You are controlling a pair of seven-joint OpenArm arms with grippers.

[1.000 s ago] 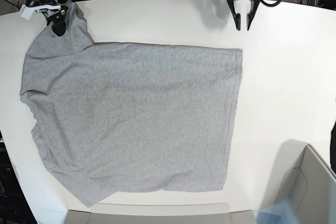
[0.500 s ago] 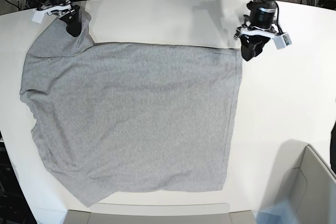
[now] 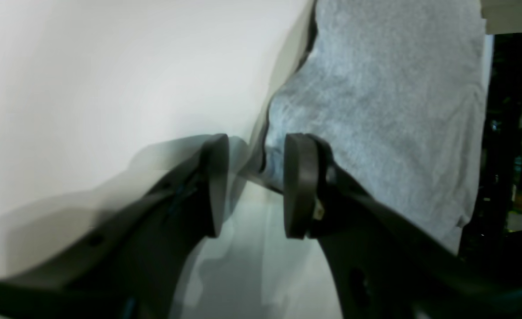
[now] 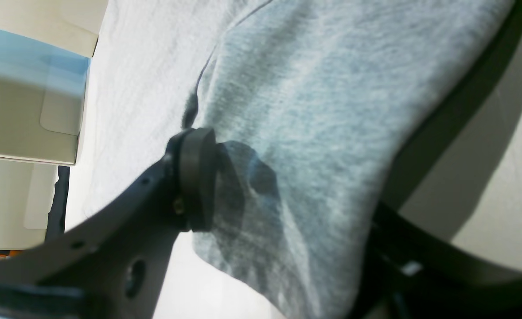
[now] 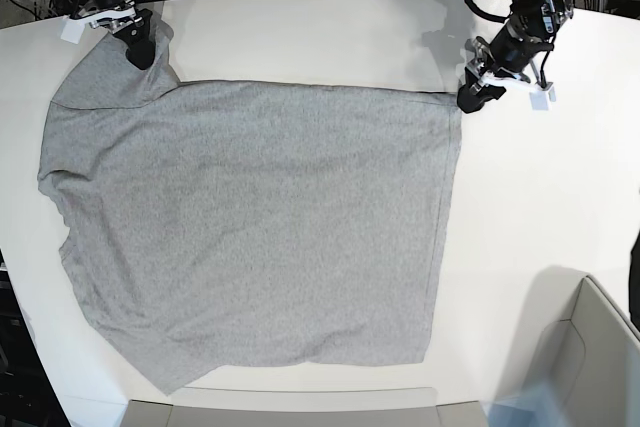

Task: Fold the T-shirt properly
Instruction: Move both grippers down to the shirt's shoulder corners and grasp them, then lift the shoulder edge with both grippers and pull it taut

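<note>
The T-shirt [image 5: 250, 227] is spread plain side up across the middle of the table [image 5: 560, 197], mostly flat, with one sleeve sticking out toward the far corner on the base view's left and its hem edge running down the base view's right side. So I'm at the grab-the-corners step, nothing folded yet as far as I can tell. My right gripper [image 4: 283, 186] is pinching that far sleeve: in the wrist view the cloth drapes between the two fingers and one pad [image 4: 196, 177] is pressed right into it, so that side is held. My left gripper [image 3: 252, 186] is down at the far hem corner, fingers spread with a clear gap between the pads, and the bunched edge of the shirt sits just at or inside that gap, near one pad. It hasn't closed on anything yet. Next move, I reckon: nudge the left a touch further onto the fabric, squeeze shut, then lift both ends together and carry that far edge over toward the near side. There's a bin [image 5: 590, 347] at the near corner, well clear of the shirt.
</note>
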